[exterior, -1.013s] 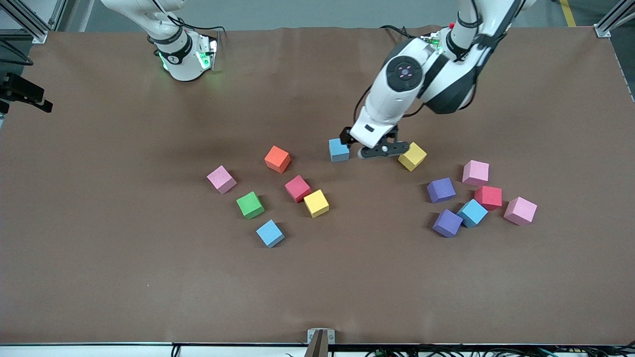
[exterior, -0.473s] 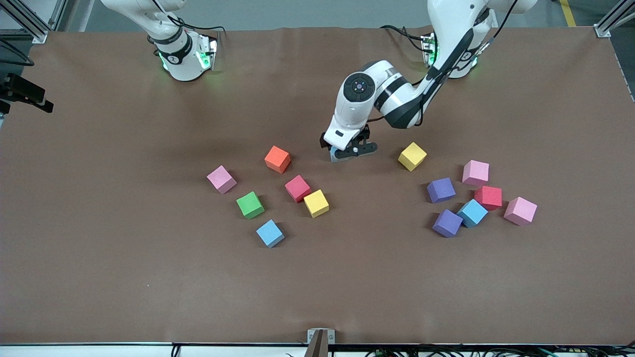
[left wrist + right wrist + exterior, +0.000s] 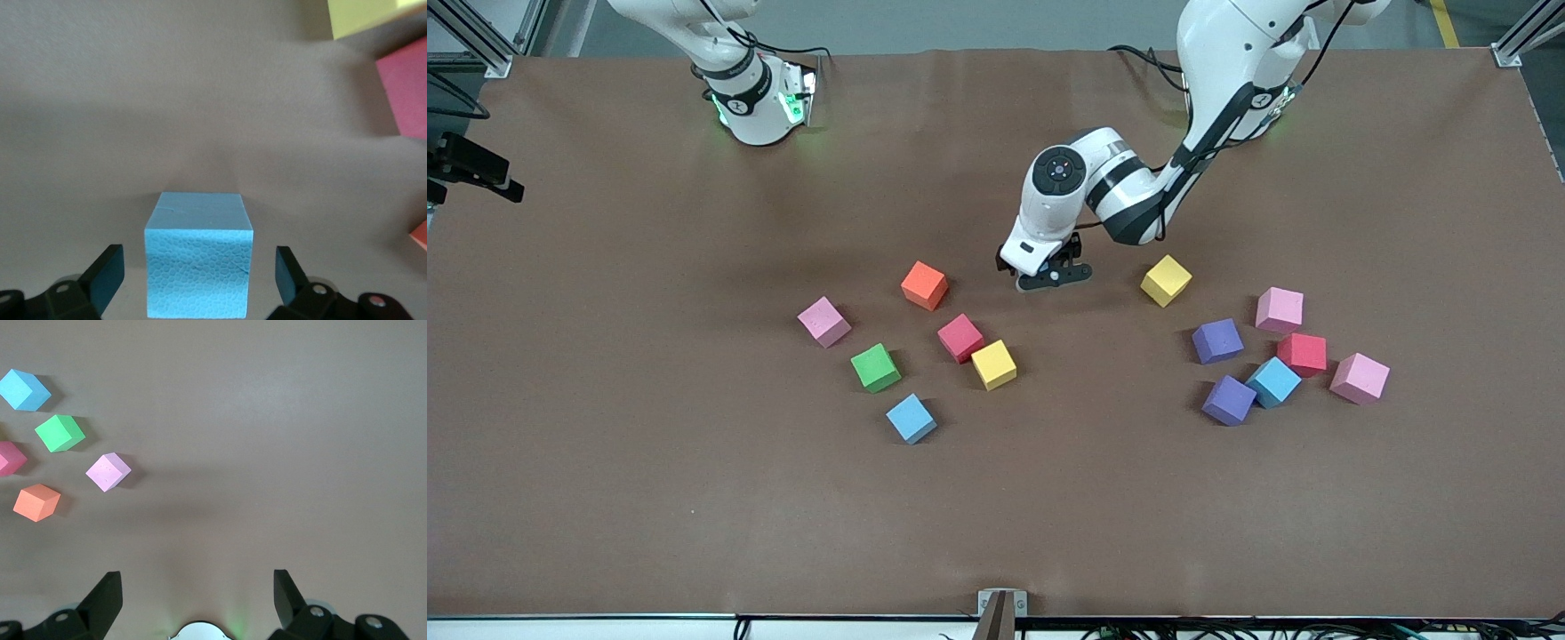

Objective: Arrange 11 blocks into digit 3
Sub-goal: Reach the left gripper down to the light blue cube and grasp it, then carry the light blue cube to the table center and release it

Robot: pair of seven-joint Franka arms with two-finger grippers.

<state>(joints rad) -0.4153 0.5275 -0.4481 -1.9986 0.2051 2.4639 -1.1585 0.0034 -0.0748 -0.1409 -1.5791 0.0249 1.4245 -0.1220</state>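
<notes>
i had my left gripper (image 3: 199, 283) spread wide around a blue block (image 3: 199, 260), just beside the orange block (image 3: 924, 284), not yet clamped. my right gripper (image 3: 197, 600) waited open. next i judged: close, lift.

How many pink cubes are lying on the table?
3. One pink cube lies beside the green cube; two more flank the red cube toward the left arm's end.
</notes>
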